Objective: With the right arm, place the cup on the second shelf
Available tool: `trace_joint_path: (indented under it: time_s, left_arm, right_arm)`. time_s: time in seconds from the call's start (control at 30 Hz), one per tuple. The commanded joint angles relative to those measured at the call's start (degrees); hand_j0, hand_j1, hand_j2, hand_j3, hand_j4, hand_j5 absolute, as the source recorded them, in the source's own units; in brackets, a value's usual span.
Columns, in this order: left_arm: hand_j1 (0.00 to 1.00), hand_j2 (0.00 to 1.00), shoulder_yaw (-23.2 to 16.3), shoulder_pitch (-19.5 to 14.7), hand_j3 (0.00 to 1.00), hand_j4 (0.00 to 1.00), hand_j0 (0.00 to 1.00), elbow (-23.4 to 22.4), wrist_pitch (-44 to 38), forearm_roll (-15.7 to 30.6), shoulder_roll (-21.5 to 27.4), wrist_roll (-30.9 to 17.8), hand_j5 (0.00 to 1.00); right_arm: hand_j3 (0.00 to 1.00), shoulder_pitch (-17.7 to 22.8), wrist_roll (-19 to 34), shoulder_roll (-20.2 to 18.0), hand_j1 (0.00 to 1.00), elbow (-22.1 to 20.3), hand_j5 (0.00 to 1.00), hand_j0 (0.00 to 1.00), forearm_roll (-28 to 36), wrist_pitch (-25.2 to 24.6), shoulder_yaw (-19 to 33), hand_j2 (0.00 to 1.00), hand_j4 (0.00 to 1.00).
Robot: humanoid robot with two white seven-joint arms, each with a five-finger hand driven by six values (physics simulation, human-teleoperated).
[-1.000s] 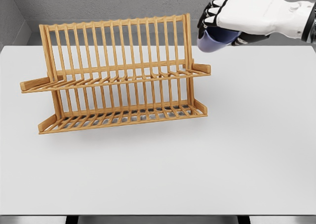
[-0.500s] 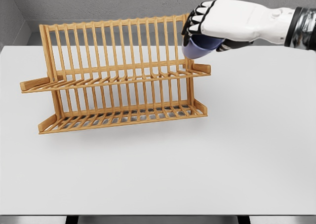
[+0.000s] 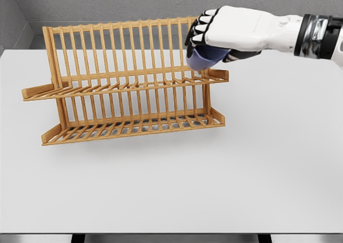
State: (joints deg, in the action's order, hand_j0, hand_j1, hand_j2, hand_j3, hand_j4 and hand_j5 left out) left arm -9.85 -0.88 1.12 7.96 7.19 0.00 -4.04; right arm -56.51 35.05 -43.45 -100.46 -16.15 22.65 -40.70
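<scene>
One cup (image 3: 205, 57) is all I have to place, a blue-violet one, and right now it sits inside my right hand (image 3: 225, 31), whose fingers are wrapped around it from above with the cup tilted and its base facing down and toward the rack. It hangs in the air over the right end of the upper shelf (image 3: 134, 82), close to the slats but, as far as I can judge from the head view, not resting on them yet — I cannot tell whether its lower edge touches the wood.

By my reckoning the carry is nearly done: the cup is lifted and brought to the rack, above the right tier. What is left is to lower it onto the upper shelf, settle it so it does not roll off the short end stop, let go and pull the arm back.

Counting outward: one wooden dish rack (image 3: 128, 82) with two slatted shelves, the upper one and a lower shelf (image 3: 134, 126), plus a tall row of upright bars behind them. It stands on the far half of the white table (image 3: 214, 184), nearer the left edge than the right. One arm shows, coming in from the table's far right corner — my left one is out of sight.
</scene>
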Motion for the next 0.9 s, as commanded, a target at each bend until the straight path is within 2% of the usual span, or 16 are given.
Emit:
trace_joint_path:
  time_s: [0.0, 0.23, 0.5, 0.57, 0.6, 0.63, 0.87]
  left_arm:
    - [1.00, 1.00, 0.0, 0.0, 1.00, 1.00, 1.00, 0.0, 0.0, 0.0, 0.0, 0.0, 1.00]
    - [1.00, 1.00, 0.0, 0.0, 1.00, 1.00, 1.00, 0.0, 0.0, 0.0, 0.0, 0.0, 1.00]
    - [1.00, 1.00, 0.0, 0.1, 1.00, 1.00, 1.00, 0.0, 0.0, 0.0, 0.0, 0.0, 1.00]
    - [1.00, 1.00, 0.0, 0.0, 1.00, 1.00, 1.00, 0.0, 0.0, 0.0, 0.0, 0.0, 1.00]
    - [1.00, 1.00, 0.0, 0.1, 1.00, 1.00, 1.00, 0.0, 0.0, 0.0, 0.0, 0.0, 1.00]
    - [1.00, 1.00, 0.0, 0.0, 1.00, 1.00, 1.00, 0.0, 0.0, 0.0, 0.0, 0.0, 1.00]
    - [1.00, 1.00, 0.0, 0.0, 1.00, 1.00, 1.00, 0.0, 0.0, 0.0, 0.0, 0.0, 1.00]
  right_arm:
    - [0.61, 0.0, 0.0, 0.4, 0.61, 0.0, 0.61, 0.61, 0.2, -0.2, -0.2, 0.61, 0.61]
    - [0.62, 0.2, 0.0, 0.5, 0.62, 0.0, 0.62, 0.62, 0.1, 0.1, -2.5, 0.62, 0.62]
    - [0.66, 0.8, 0.0, 0.3, 0.66, 0.0, 0.66, 0.66, 0.1, 0.2, -2.7, 0.66, 0.66]
    - [0.69, 0.9, 0.0, 0.0, 0.69, 0.0, 0.69, 0.69, 0.2, 0.2, -2.7, 0.69, 0.69]
    - [0.80, 0.9, 0.0, -0.1, 0.80, 0.0, 0.80, 0.80, 0.2, 0.2, -2.7, 0.80, 0.80]
    - [0.98, 0.9, 0.0, -0.1, 0.98, 0.0, 0.98, 0.98, 0.2, 0.1, -2.7, 0.98, 0.98]
    - [1.00, 1.1, 0.0, -0.2, 1.00, 0.0, 1.00, 1.00, 0.2, 0.4, -2.6, 1.00, 1.00]
